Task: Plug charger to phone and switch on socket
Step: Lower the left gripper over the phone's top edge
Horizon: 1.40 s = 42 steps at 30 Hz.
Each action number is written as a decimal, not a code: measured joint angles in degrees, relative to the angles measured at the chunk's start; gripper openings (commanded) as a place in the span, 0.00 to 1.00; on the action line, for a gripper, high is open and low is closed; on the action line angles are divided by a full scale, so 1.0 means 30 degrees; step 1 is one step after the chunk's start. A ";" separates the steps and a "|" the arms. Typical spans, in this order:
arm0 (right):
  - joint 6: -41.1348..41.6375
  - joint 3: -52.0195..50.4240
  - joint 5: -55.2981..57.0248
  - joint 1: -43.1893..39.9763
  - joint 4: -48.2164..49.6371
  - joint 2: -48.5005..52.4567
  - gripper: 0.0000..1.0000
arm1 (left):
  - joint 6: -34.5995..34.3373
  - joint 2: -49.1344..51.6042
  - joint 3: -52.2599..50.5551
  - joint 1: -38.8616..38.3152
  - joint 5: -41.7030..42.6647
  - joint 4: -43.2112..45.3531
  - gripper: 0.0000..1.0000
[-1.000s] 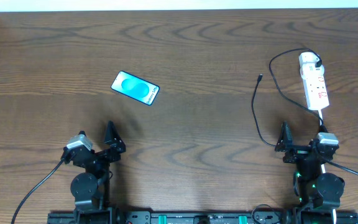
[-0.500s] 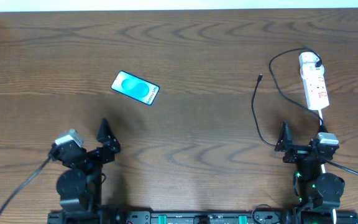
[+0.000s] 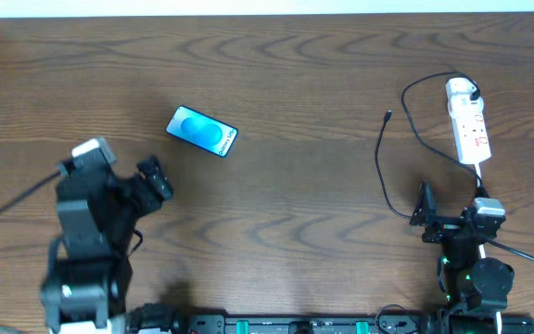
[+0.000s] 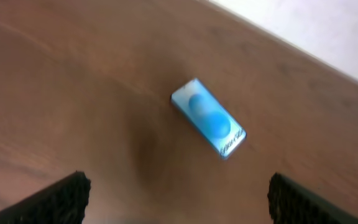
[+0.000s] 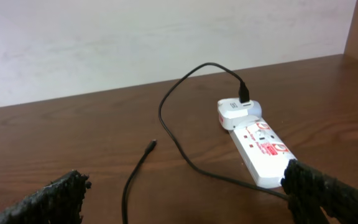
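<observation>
While the phone (image 3: 202, 132) lies screen-up on the wooden table (image 3: 304, 74), left of centre, the raised left arm tilts its left gripper (image 3: 153, 176) toward it from just near-left, jaws wide, empty. Far right, the charger (image 3: 381, 167) trails from the socket (image 3: 469, 125); the right gripper (image 3: 452, 209) sits near it, wide and empty.

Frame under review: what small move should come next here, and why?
Probably ease the open left claw forward and down to the phone to pin or grip it. The phone lies flat and untouched just ahead of that claw, while the charger's connector tip lies loose well to its right, so steadying the phone looks like the sensible first step.
</observation>
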 measured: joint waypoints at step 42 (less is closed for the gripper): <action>0.0000 0.0000 0.0000 0.0000 0.0015 0.0000 0.99 | -0.8670 1.5140 1.4200 -0.2273 0.0095 -0.8422 0.91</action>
